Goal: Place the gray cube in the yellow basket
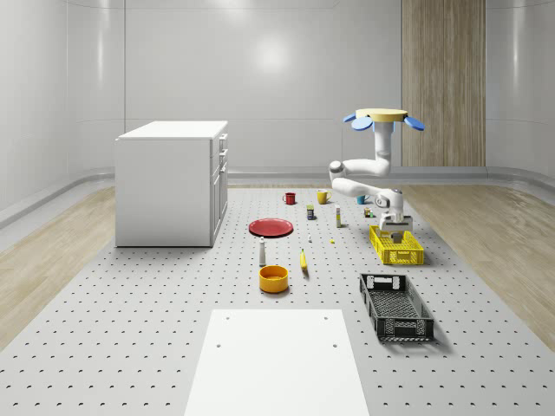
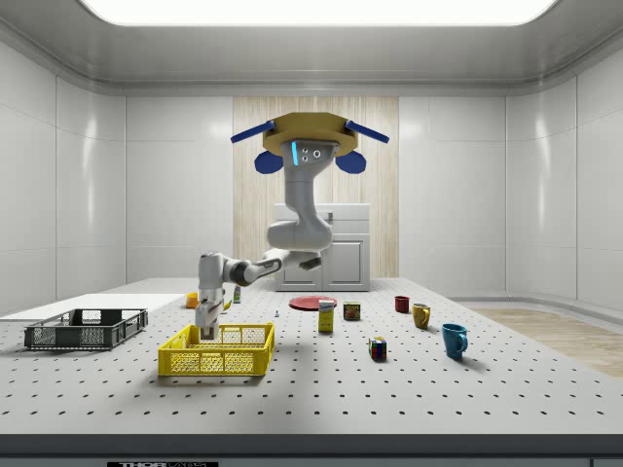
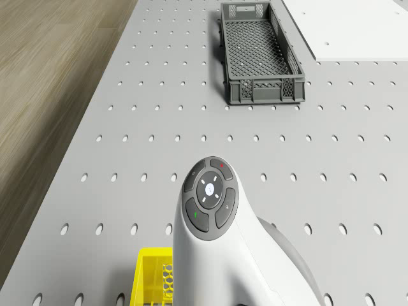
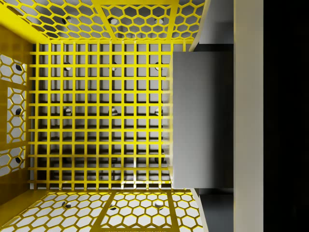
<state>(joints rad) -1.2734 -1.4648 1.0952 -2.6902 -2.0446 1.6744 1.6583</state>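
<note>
Gray cube sits pinched in the gripper, low inside the basket; drone hovers just behind. Looks rigid, light, smooth — flat opposite faces suit the grip.

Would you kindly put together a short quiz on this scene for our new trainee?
1. True or false: the gripper reaches down inside the basket.
2. Where is the drone? A: resting on the cabinet. B: hovering above the table, close to the basket. C: sitting on the wooden floor.
3. Which object does the wrist view show over the basket's grid floor?

Key: 1 true. 2 B. 3 the gray cube.
</note>
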